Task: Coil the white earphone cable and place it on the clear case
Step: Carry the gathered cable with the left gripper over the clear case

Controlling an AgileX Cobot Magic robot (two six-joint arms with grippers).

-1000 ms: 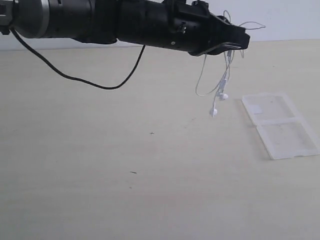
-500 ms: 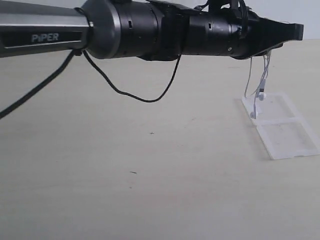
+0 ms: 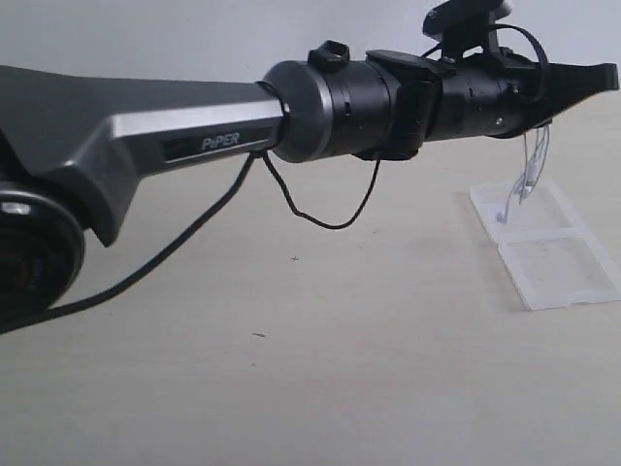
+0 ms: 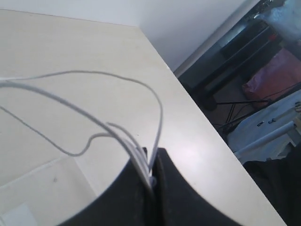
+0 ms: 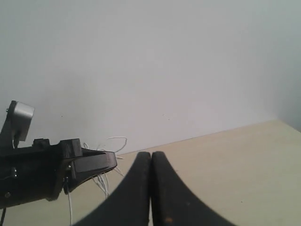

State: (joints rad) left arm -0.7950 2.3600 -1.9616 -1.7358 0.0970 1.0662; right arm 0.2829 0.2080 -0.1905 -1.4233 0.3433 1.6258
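Table | left hand pinches earphone cable | dangling over clear case

Pale table, clear case lying open, apparently flat

Light was soft, even and fairly bright, leaving only faint shadows on the pale tabletop. In the exterior view the near arm loomed large and slightly soft. The left wrist view blurred the cable close to the lens, and a pale sheen lay near the tabletop's edge.
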